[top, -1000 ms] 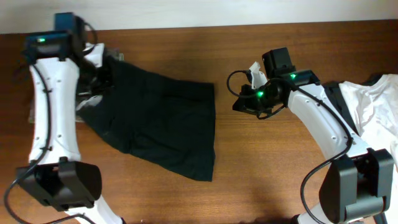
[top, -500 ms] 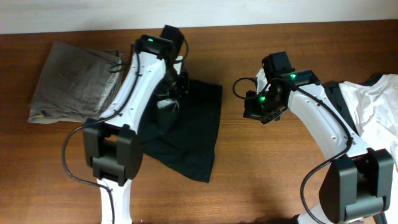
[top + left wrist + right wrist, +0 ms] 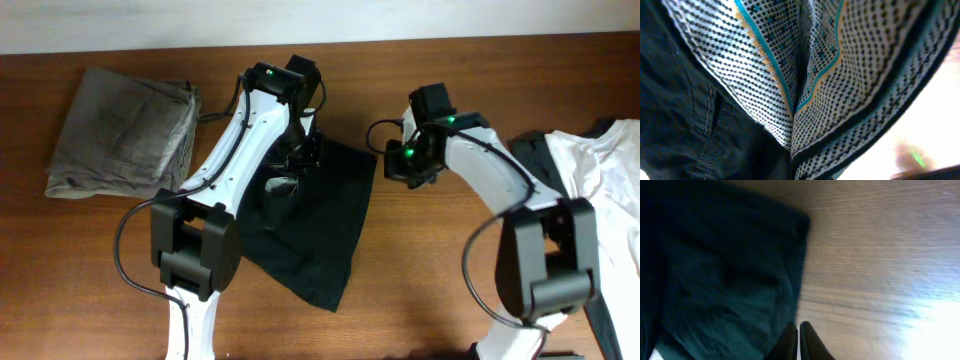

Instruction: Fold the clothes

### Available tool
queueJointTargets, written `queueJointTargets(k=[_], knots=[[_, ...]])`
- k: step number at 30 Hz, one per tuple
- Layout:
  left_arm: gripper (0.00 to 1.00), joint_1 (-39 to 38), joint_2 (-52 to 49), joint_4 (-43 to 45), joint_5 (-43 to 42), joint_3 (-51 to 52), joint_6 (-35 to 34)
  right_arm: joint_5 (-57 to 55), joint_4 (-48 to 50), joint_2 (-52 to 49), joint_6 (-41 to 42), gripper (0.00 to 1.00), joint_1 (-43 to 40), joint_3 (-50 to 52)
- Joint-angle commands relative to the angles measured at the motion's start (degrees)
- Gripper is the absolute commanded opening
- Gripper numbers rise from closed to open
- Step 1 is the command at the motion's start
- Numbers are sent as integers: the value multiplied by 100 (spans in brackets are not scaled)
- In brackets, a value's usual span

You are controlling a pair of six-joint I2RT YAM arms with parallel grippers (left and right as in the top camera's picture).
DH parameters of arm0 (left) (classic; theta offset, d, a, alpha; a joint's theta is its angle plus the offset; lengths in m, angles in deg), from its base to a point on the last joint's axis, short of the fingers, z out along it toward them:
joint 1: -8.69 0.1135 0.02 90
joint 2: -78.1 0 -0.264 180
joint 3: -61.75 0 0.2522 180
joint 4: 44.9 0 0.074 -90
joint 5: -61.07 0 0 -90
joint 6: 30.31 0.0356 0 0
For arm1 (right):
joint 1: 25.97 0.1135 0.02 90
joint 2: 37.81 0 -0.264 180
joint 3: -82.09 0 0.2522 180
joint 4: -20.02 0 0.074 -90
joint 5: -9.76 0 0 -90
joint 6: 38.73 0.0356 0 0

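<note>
Moved: black shorts slid right with your left arm, far corner now just beside right gripper | left gripper buried in fabric, its wrist view filled by patterned lining, fingers hidden, grip unreadable | right fingers pressed together, empty, bases cut off | far left: grey garment | right: white shirt cropped by the frame edge

A brown wooden worktop with fine grain spans the overhead view, a pale strip of wall along its far edge, glare whitening bare wood in the right wrist view
</note>
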Motion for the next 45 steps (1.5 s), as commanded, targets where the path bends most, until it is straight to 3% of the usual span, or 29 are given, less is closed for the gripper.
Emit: queueJointTargets(k=[1, 4, 13, 18, 21, 22, 23, 24, 28, 33, 37, 40, 43, 45], knots=[[0, -22, -39, -57, -107, -63, 133, 953, 719, -511, -72, 8, 11, -44], [0, -20, -39, -125, -111, -81, 177, 1014, 1292, -1023, 197, 8, 9, -44], [1, -166, -39, -1099, -111, -1139, 328, 966, 1285, -1670, 623, 6, 9, -44], [10, -721, -42, -859, -109, -911, 321, 968, 1220, -1670, 621, 5, 4, -44], [22, -988, -42, -896, -107, -782, 321, 970, 1217, -1670, 621, 5, 4, -44], [45, -1040, -42, -894, -22, -761, 323, 977, 1217, -1670, 621, 5, 4, -44], [57, -1069, -42, -905, 157, -761, 323, 994, 1211, -1670, 619, 5, 0, -46], [61, -1064, -39, -946, 299, -761, 323, 1003, 1182, -1668, 619, 5, -11, -46], [57, -509, -37, -1307, 501, -881, 461, 1727, 1172, -1547, 413, 5, -337, -46], [55, 846, 24, -1292, 444, -890, 778, 1856, 149, -225, -466, 11, -734, -57], [42, 1462, 24, -1060, 129, -887, 1547, 1893, -925, 704, -1217, 24, 39, -57], [31, 1613, 17, -566, -356, -527, 2271, 1685, -1071, 623, -1257, 31, 973, -44], [30, 1620, 17, 26, -977, 369, 2603, 1547, -1117, 79, -1231, 30, 1554, -44], [30, 1624, 17, 424, -1318, 1082, 2728, 1569, -1556, -341, -1132, 18, 1729, -44]])
